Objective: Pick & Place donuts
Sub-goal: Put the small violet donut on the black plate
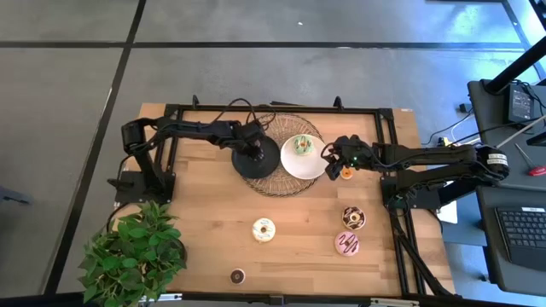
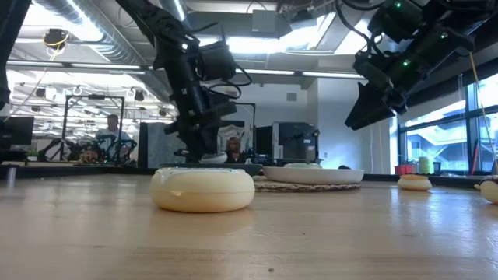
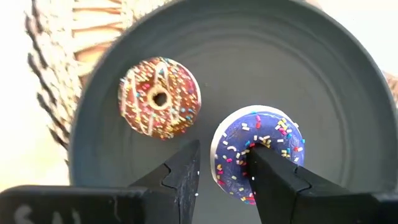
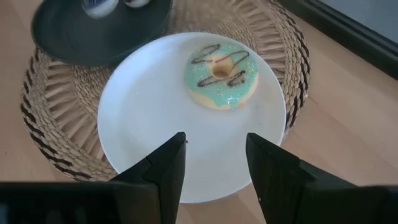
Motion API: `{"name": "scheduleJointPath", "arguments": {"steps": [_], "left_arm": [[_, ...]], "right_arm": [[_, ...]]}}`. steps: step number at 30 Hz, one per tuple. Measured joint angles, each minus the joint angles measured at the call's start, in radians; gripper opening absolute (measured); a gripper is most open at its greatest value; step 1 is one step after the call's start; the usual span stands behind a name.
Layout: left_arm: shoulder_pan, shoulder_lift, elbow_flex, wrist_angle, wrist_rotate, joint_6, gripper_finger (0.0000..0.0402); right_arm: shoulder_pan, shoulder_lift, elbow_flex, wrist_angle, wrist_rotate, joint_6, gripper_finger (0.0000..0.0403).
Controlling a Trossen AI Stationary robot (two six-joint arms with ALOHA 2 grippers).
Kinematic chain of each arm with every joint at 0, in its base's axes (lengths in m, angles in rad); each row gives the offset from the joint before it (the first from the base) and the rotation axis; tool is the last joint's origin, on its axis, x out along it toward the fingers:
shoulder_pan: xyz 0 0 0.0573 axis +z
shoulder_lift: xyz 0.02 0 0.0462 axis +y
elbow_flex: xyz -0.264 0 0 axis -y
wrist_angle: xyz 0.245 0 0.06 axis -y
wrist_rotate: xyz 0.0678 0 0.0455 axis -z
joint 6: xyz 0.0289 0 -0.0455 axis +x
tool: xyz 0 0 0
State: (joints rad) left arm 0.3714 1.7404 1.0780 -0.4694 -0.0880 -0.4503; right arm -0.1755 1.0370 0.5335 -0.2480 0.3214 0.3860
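Note:
My left gripper (image 3: pixel 224 158) is open, low over the black plate (image 3: pixel 323 74). A brown sprinkled mini donut (image 3: pixel 160 98) and a purple mini donut (image 3: pixel 273 134) lie flat on that plate; the purple one is partly under one finger. My right gripper (image 4: pixel 214 146) is open above the white plate (image 4: pixel 143 118), where the green iced donut (image 4: pixel 221 73) lies flat. An orange mini donut (image 1: pixel 346 173) sits on the table beside the right gripper (image 1: pixel 335 159). The cream (image 1: pixel 264 229), chocolate-sprinkled (image 1: pixel 353 217) and pink-striped (image 1: pixel 346 244) donuts rest on the table. My left gripper comes from above, pointing down, and one finger (image 3: pixel 267 177) covers the purple mini donut's hole edge (image 3: pixel 249 146). I cannot tell whether that finger touches the donut. The donut lies flat on the black plate.
Both plates sit on a round woven mat (image 1: pixel 281 183) at the table's far middle. A small dark mini donut (image 1: pixel 237 275) lies near the near edge. A potted plant (image 1: pixel 132 251) fills the near left corner. Bare wood shows between the mat and the loose donuts.

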Motion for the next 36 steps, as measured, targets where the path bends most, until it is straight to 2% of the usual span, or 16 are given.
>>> {"name": "scheduleJointPath", "arguments": {"steps": [8, 15, 18, 23, 27, 32, 36], "left_arm": [[0.000, 0.008, -0.001, -0.005, 0.001, -0.007, 0.0121], [0.000, 0.008, -0.001, -0.005, 0.001, -0.007, 0.0122], [0.000, 0.008, -0.001, -0.006, 0.000, -0.008, 0.0119], [0.000, 0.008, -0.001, -0.006, 0.000, -0.008, 0.0120], [0.000, 0.008, -0.001, -0.006, 0.000, -0.008, 0.0123], [0.000, 0.008, 0.000, -0.006, 0.000, -0.008, 0.0120], [0.000, 0.008, 0.000, -0.006, 0.000, -0.008, 0.0119]], "right_arm": [[0.018, 0.063, 0.000, 0.230, -0.002, -0.069, 0.0170], [0.062, 0.281, 0.000, 0.615, -0.104, -0.215, 0.0170], [0.062, 0.382, 0.006, 0.719, -0.106, -0.260, 0.0170], [0.055, 0.520, 0.095, 0.756, -0.106, -0.267, 0.0170], [0.055, 0.631, 0.210, 0.747, -0.111, -0.340, 0.0170], [0.040, 0.756, 0.357, 0.619, -0.113, -0.369, 0.0170], [0.027, 0.842, 0.427, 0.609, -0.113, -0.373, 0.0170]]}}
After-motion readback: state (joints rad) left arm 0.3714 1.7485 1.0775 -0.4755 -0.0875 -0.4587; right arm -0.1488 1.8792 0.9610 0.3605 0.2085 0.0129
